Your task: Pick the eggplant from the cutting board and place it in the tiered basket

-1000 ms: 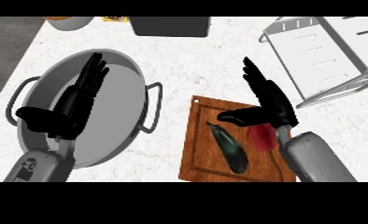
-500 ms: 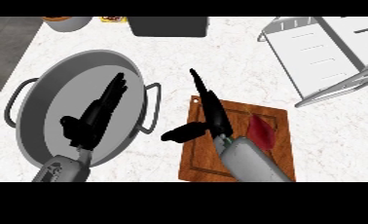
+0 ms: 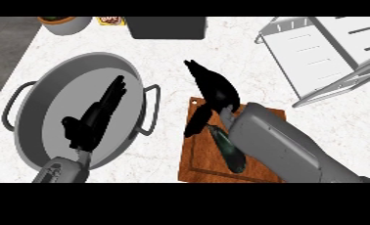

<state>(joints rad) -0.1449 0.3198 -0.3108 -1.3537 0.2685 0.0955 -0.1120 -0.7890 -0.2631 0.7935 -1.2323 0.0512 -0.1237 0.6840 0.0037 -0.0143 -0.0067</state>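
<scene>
Dark purple elongated eggplant (image 3: 230, 149) lying on the brown wooden cutting board (image 3: 198, 163), toward 5 o'clock on the white marbled counter (image 3: 239, 48), partly covered by the right forearm. Black right hand (image 3: 214, 91) over the board's 12 o'clock edge, fingers straight and pointing toward 11 o'clock, thumb hanging down beside the eggplant's upper end, holding nothing. Black left hand (image 3: 98, 114) open over the large grey two-handled pan (image 3: 72, 79) at 9 o'clock; white wire tiered basket (image 3: 321, 53) at 2 o'clock, well apart from the eggplant.
</scene>
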